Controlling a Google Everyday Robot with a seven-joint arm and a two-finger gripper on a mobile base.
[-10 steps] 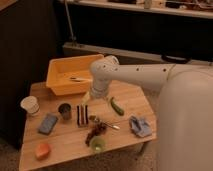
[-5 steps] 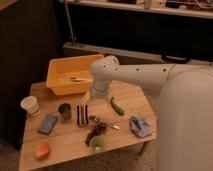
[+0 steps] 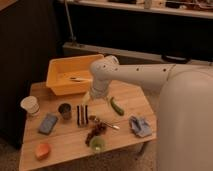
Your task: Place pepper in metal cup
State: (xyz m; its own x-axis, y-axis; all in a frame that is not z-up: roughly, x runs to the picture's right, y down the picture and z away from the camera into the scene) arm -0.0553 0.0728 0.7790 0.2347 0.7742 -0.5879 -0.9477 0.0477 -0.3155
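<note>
One white arm reaches in from the right and bends down over the wooden surface (image 3: 135,102), ending in the tool (image 3: 82,115), which hangs low just right of the metal cup (image 3: 64,110). The tool is open. It holds nothing that I can make out.

The pepper (image 3: 116,106) lies flat on the surface, right of the tool and apart from it, so the tool sits between pepper and cup. The metal cup stands upright.

A white paper cup (image 3: 30,106) stands further left and a yellow bin (image 3: 54,79) sits at the far side. Nearer are a grape bunch (image 3: 95,131), a green cup (image 3: 97,145), an orange item (image 3: 42,150) and two blue cloths (image 3: 48,123).
</note>
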